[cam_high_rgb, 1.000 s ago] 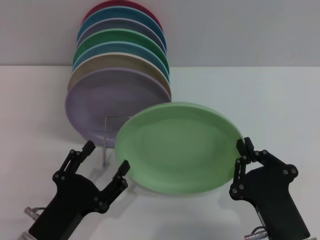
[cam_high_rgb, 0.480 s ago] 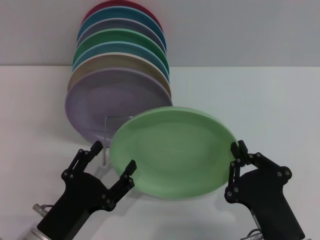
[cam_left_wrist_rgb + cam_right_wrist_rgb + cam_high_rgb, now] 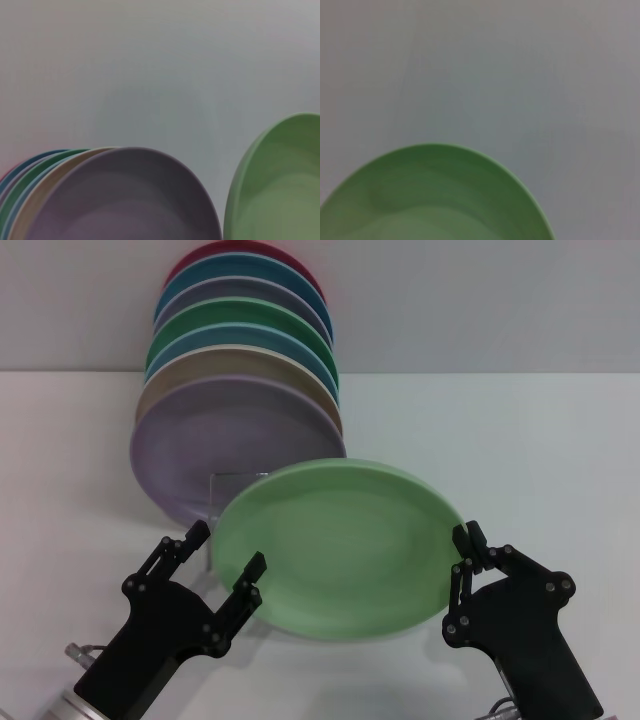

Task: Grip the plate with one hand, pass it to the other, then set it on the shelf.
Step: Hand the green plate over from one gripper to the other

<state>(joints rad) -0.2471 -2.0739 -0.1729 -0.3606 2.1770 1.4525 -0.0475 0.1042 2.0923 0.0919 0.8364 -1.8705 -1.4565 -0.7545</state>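
Note:
The mint-green plate hangs tilted in the air at the front, above the white table. My right gripper is shut on its right rim. My left gripper is open at the plate's left rim, and the rim lies between its two fingers. The plate also shows in the left wrist view and the right wrist view. The wire shelf stands behind the plate, mostly hidden by it.
A row of coloured plates leans upright at the back left, with a lavender plate in front and an emerald-green one further back. The lavender plate also shows in the left wrist view. White table stretches to the right.
My right gripper has carried the plate left and slightly down. My left gripper has moved slightly right, so the plate's left rim now sits between its open fingers.

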